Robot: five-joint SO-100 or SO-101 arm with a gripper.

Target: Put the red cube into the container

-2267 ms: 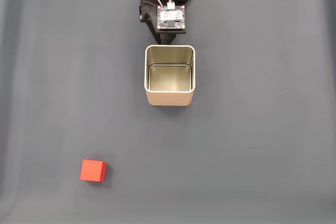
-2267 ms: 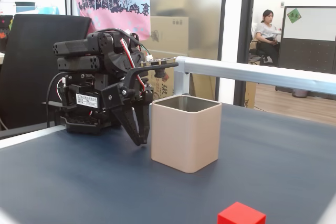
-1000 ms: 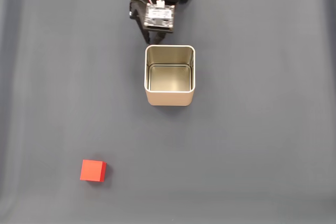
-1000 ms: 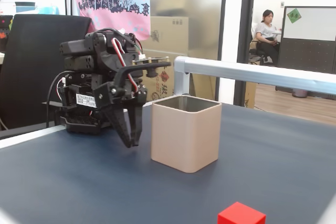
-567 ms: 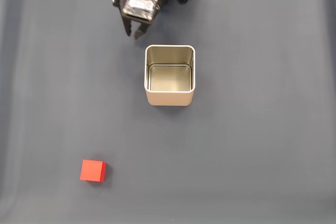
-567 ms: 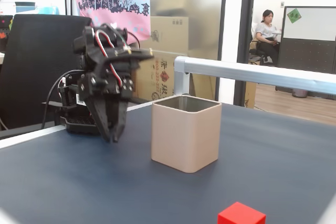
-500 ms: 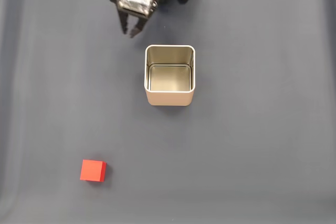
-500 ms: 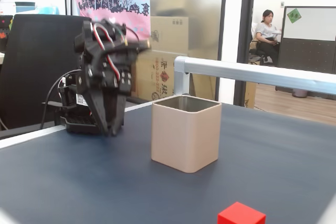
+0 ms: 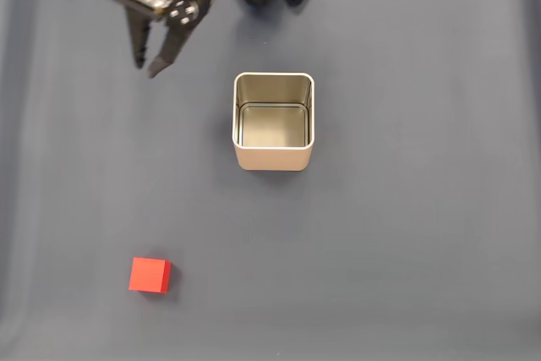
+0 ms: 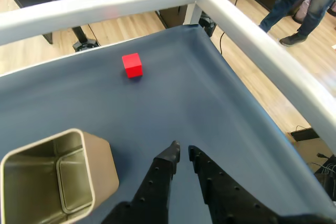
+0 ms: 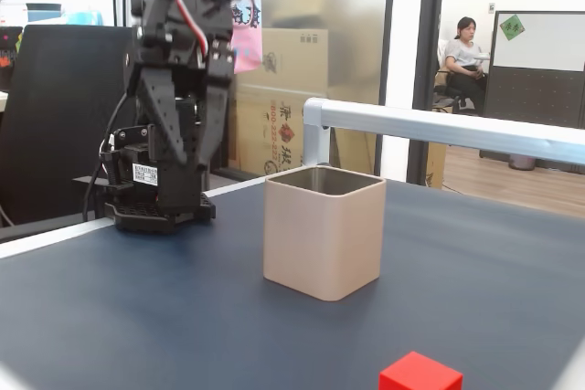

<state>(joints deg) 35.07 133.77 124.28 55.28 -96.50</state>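
Tool (image 9: pixel 145 66) raised over the far left of the worktop (image 9: pixel 406 234) in a fixed view from above, fingers parted by a narrow gap and gripping nothing, tips angled down and toward the near side. Cube (image 9: pixel 150 276) lay flat on the worktop near the left front corner, well apart from both tool and tin. Tin (image 9: pixel 274 122) stood upright near the middle, open top showing a bare shiny floor, to the right of the tool. From the wrist, fingertips (image 10: pixel 171 154) seen over bare cloth just right of the tin (image 10: pixel 58 181), cube (image 10: pixel 132 65) far beyond them. From the side, arm upright behind the tin (image 11: pixel 322 232), cube (image 11: pixel 420 375) at the near edge.
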